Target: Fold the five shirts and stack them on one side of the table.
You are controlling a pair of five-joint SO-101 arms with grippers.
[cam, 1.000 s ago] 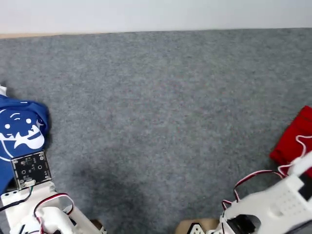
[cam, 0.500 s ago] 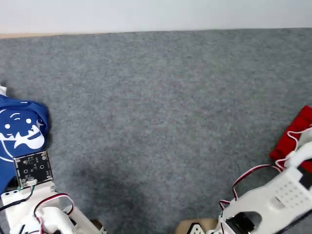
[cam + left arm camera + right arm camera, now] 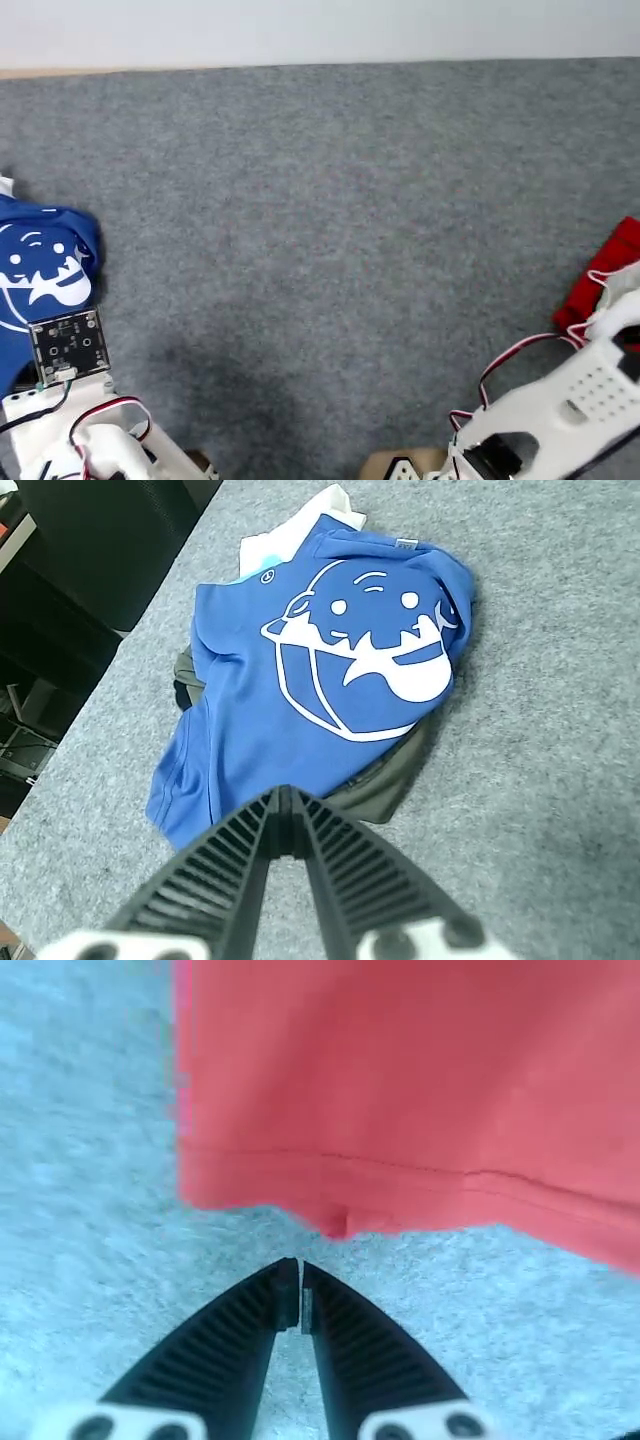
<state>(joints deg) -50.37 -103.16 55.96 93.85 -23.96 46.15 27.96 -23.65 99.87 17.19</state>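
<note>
High view: I am looking down on a grey felt-like table top (image 3: 340, 220) with a pale wall (image 3: 320, 30) along its far edge. A blue shirt (image 3: 40, 270) with a white drawing lies at the left edge of the table, and a red shirt (image 3: 612, 270) lies at the right edge, well apart from it. The white left arm (image 3: 65, 400) partly covers the blue shirt's near side. The white right arm (image 3: 570, 400), with red and white wires, crosses the red shirt's near corner.

Left wrist view: the same grey surface ends at a dark room with black furniture (image 3: 90, 560). The blue shirt (image 3: 330, 690) tops a loose pile, over an olive garment (image 3: 390, 785) and a white garment (image 3: 290, 535). The left gripper (image 3: 285, 798) is clenched, tips together, grasping nothing, at the pile's near edge.

Right wrist view: the grey surface (image 3: 90, 1210) lies below the red shirt (image 3: 420, 1090), whose stitched hem faces me. The right gripper (image 3: 300, 1280) is clenched on nothing, just short of that hem.
</note>
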